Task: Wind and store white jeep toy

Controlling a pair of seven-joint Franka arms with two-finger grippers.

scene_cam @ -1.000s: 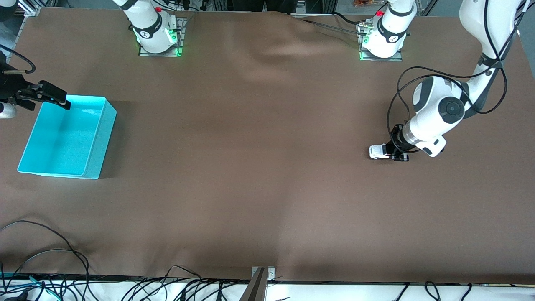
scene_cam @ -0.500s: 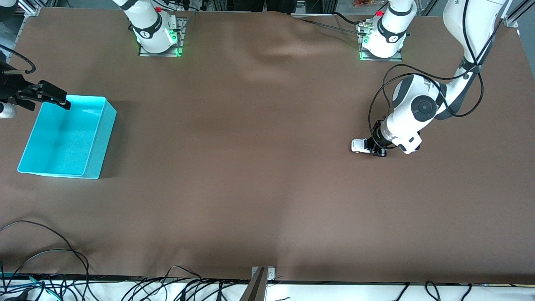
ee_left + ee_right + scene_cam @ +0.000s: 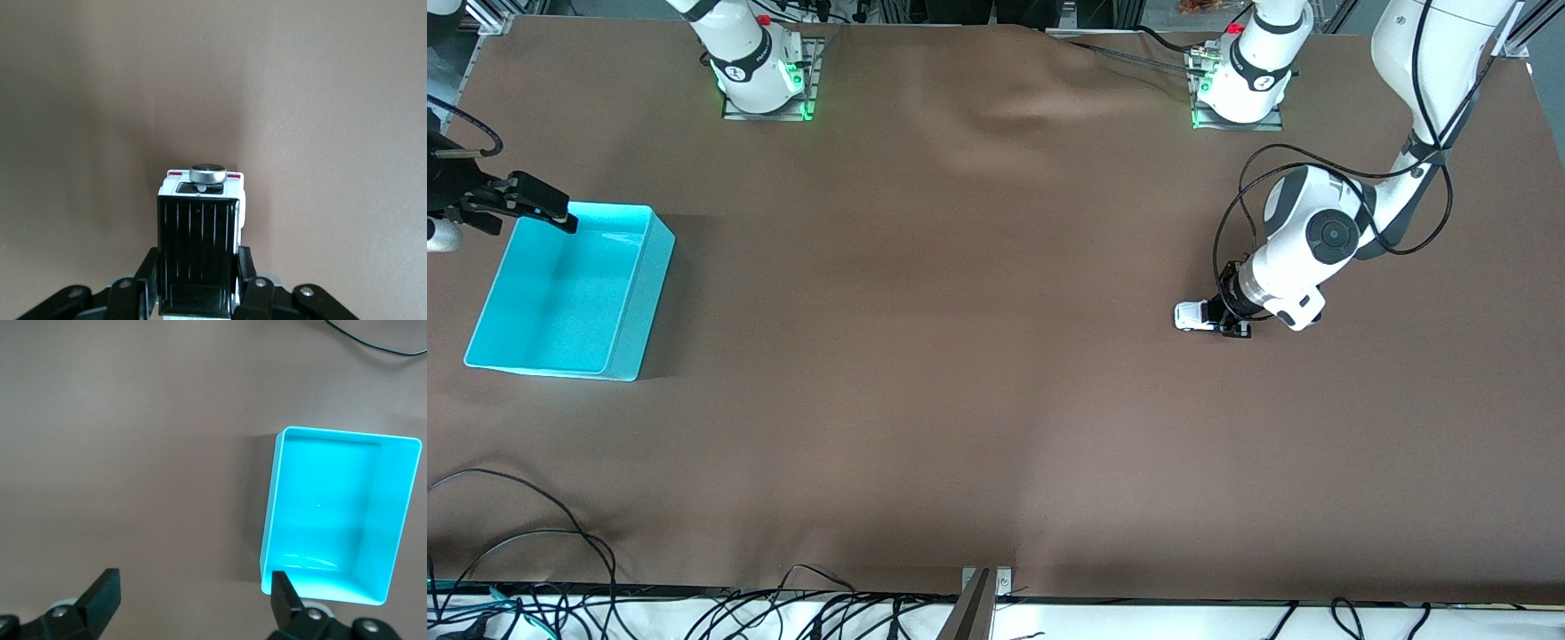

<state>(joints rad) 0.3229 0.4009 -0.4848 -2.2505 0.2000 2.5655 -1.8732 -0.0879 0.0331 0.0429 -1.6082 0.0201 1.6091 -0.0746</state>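
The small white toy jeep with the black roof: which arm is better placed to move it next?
Left. Its tool is shut on the small white toy jeep. The right tool waits, open, over the cyan plastic bin.

A robotics lab — two arm bases (image 3: 763, 67) bolted to a brown-covered table (image 3: 960, 356), aluminium framing (image 3: 489, 16) around it, loose cables (image 3: 534, 596) along its edge.

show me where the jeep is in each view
Front view: jeep on the table toward the left arm's end, held in the left claw.
Left wrist view: jeep between the claw's fingers, black roof showing.
Right wrist view: not in it.
Shared landmark: the left claw.
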